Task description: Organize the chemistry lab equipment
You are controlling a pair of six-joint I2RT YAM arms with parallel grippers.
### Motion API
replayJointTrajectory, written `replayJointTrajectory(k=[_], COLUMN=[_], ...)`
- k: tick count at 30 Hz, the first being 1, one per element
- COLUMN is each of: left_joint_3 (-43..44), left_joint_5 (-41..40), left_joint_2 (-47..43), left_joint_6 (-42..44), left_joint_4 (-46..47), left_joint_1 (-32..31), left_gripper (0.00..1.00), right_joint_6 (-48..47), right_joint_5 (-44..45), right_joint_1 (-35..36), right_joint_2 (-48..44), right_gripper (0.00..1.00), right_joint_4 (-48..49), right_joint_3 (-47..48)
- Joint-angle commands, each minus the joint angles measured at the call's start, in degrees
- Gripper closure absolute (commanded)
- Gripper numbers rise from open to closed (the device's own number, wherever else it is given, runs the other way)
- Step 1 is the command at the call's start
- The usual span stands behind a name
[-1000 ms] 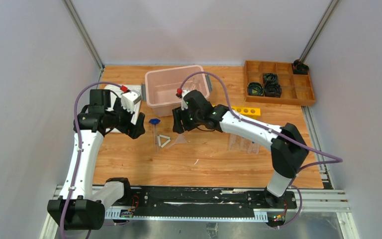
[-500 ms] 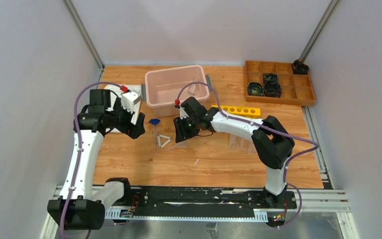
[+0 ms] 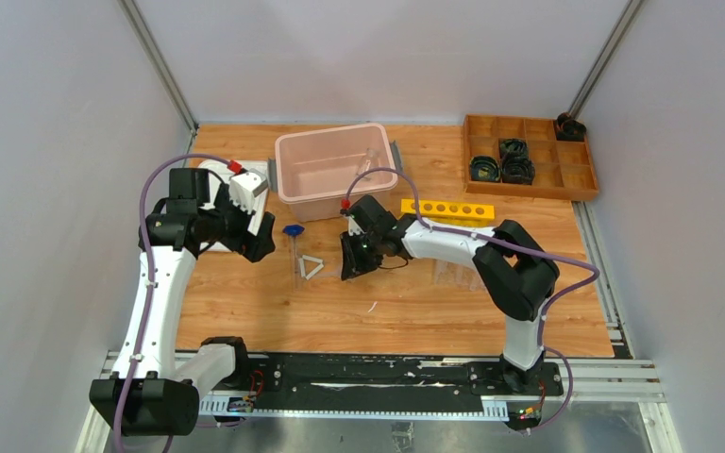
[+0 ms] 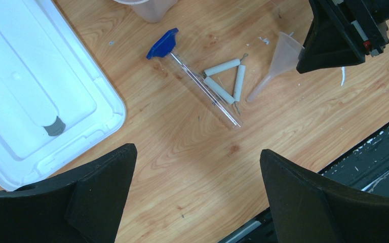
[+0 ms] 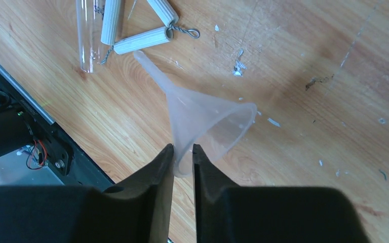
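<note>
A clear funnel [image 5: 207, 121] lies on its side on the wooden table, its spout pointing at a white wire triangle [image 5: 131, 30]. My right gripper [image 5: 183, 148] is closing on the funnel's rim, one finger inside the mouth and one outside. In the top view the right gripper [image 3: 352, 264] covers the funnel. A clear tube with a blue cap [image 4: 202, 83] lies beside the triangle [image 4: 228, 81]. My left gripper [image 4: 197, 152] hangs wide open above bare table, left of the tube, holding nothing. A yellow tube rack [image 3: 446, 209] and a clear rack [image 3: 463, 274] sit to the right.
A pink bin [image 3: 288, 193] stands at the back centre, with a white lid [image 4: 30, 101] to its left under my left arm. A brown wooden tray [image 3: 581, 179] with black ring parts sits at the back right. The black rail runs along the near edge.
My right gripper came down toward the near side onto the funnel, and its jaws narrowed onto the rim. The left arm has not moved.
</note>
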Motion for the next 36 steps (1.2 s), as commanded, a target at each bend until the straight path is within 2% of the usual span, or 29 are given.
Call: replayJointTrajectory(k=[1,7,10,16,20,24,29,33,36], left_joint_3=[1.80,1.84,1.75,1.16,0.88,0.65,0.18,-0.33,-0.37], left_joint_5=[0.45,0.25,0.33,0.54,1.02,0.86,0.76,0.95,0.61], left_joint_2=[-0.51,-0.65,-0.73,-0.61,-0.08,-0.24,-0.28,0.15,0.33], left_joint_6=[0.51,0.60,0.72,0.77,0.37,0.51,0.74,0.77,1.21], left_joint_4=[-0.02,0.04,-0.02,-0.03,-0.03,0.01,0.00,0.04,0.06], left_joint_1=[0.35,0.33,0.36,0.37,0.36,0.38,0.33,0.38,0.36], left_gripper=[0.02,0.02,0.02,0.02,0.01,0.02,0.01,0.01,0.01], right_joint_6=[3.20,1.61,-1.78,-12.54,-13.86,-12.98,-14.40,-15.25,-15.40], right_joint_5=[-1.06,-2.04,-4.60,-5.56,-3.58,-3.77,1.43,5.18,7.11], right_joint_1=[-0.46,-0.77,-1.85,-4.56,-8.49,-13.53,-16.80,-17.63,-17.73], right_joint_2=[-0.76,-3.62,-6.03,-8.56,-8.11,-1.93,10.41,20.08,23.80], right_gripper=[0.81,1.00,1.00,1.00,1.00,1.00,1.00,0.92,0.79], right_joint_4=[3.58,2.92,-1.92,-20.23,-22.66,-24.38,-30.55,-36.42,-37.96], right_joint_3=[-1.46,-0.44,4.20,20.32,27.20,35.90,50.65,63.51,66.33])
